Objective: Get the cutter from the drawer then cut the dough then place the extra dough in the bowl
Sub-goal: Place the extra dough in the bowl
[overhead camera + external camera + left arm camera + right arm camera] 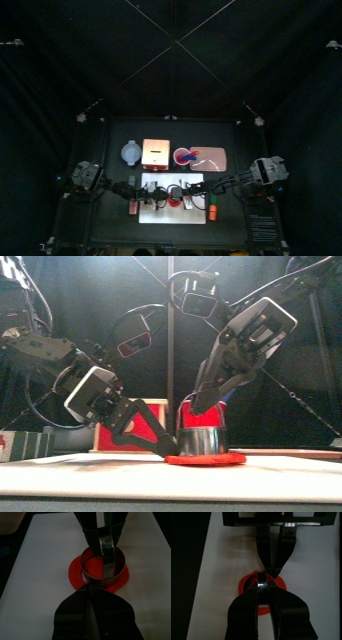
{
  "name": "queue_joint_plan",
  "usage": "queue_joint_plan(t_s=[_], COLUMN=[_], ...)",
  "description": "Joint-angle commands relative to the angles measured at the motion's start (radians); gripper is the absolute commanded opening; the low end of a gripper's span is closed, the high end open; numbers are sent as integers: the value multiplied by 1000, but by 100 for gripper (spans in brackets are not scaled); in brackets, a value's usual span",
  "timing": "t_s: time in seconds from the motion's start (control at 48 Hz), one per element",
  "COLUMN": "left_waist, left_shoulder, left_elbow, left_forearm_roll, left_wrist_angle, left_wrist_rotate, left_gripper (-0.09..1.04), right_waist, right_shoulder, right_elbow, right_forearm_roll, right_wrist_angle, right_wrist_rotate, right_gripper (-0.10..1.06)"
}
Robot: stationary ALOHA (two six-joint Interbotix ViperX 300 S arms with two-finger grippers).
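Item: round metal cutter, upright on flat red dough disc, white cutting board. Pinched on its rim: left gripper; opposite side, right gripper, likewise clamped.

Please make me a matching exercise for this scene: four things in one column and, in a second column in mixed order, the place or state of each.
Things:
1. cutter
2. dough
3. bowl
4. wooden box

Places or states:
a. between the bowl and the pink tray
b. flat on the white board, under a metal ring
c. gripped by the right end effector
d. leftmost in the back row

Pairs: 1-c, 2-b, 3-d, 4-a
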Motion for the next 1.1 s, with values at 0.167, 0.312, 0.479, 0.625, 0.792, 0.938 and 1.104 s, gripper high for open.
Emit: queue_joint_plan(t_s=[0.167, 0.312, 0.479, 0.625, 0.792, 0.938, 1.104], left_waist=[5, 6, 5, 5, 14, 26, 28], left_shoulder=[0, 0, -9, -46, -117, -160, -173], left_elbow=[-3, -3, -5, -5, 5, 11, 12], left_forearm_roll=[-5, -5, -11, -11, -8, 12, 17], left_wrist_angle=[12, 12, 12, 12, 12, 12, 12], left_wrist_rotate=[-3, -3, -2, 5, 9, 9, 8], left_gripper=[53, 53, 53, 54, 54, 54, 54], right_waist=[-8, -34, -69, -94, -103, -103, -103], right_shoulder=[-167, -247, -341, -382, -388, -379, -379], right_elbow=[2, 58, 158, 256, 334, 357, 376], right_forearm_roll=[-48, -80, -86, -84, -86, -80, -74], right_wrist_angle=[54, 94, 98, 91, 43, 20, 8], right_wrist_rotate=[2, 2, 3, 2, 0, 2, 2], right_gripper=[42, 42, 42, 42, 42, 42, 45])
